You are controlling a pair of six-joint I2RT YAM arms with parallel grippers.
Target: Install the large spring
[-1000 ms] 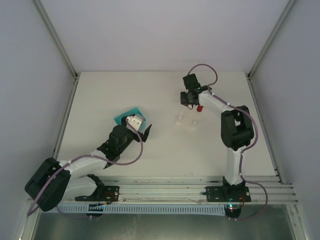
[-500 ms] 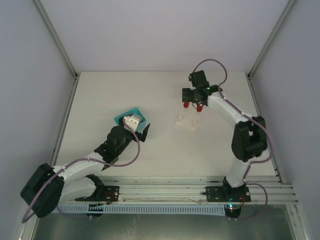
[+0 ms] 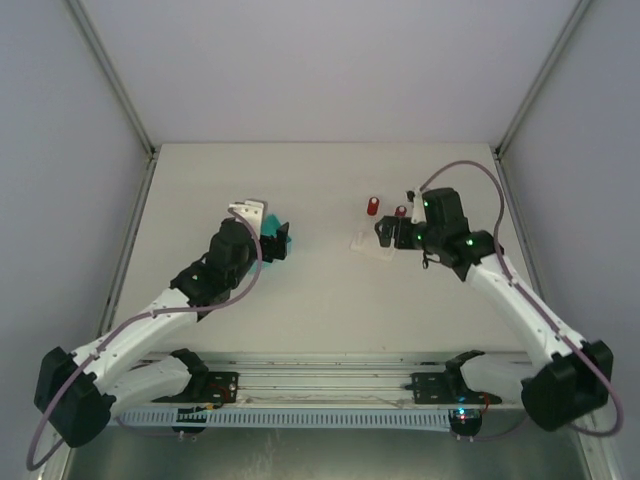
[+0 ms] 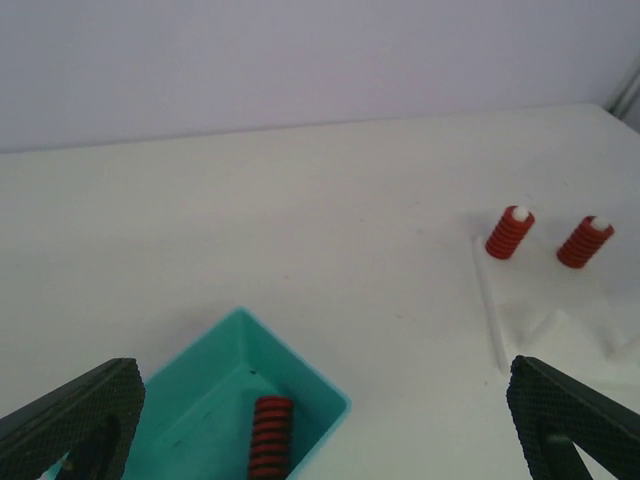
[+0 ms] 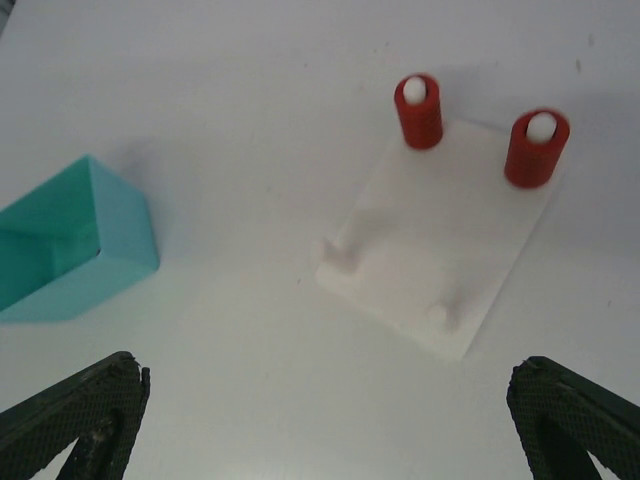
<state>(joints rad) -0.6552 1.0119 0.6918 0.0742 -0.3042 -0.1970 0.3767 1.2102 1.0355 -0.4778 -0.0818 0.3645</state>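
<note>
Both arms reach out over the pale table. The left fingers stand wide apart and grip nothing; they hang above a teal bin, clear of its walls. In the bin lies a red coil spring, flat on the bottom by the near-right wall.

To the right sits a white base plate, flat on the table and well apart from the bin. It carries four small white pegs. The two nearer pegs are bare. Each of the two farther pegs wears a red spring, upright, with the white peg tip showing at the top: the left-hand spring and the right-hand spring. They look much alike, and I cannot tell which of the three springs is the large one.

The right fingers are also spread wide and empty, held above the plate's near edge, touching neither the plate nor the springs.
</note>
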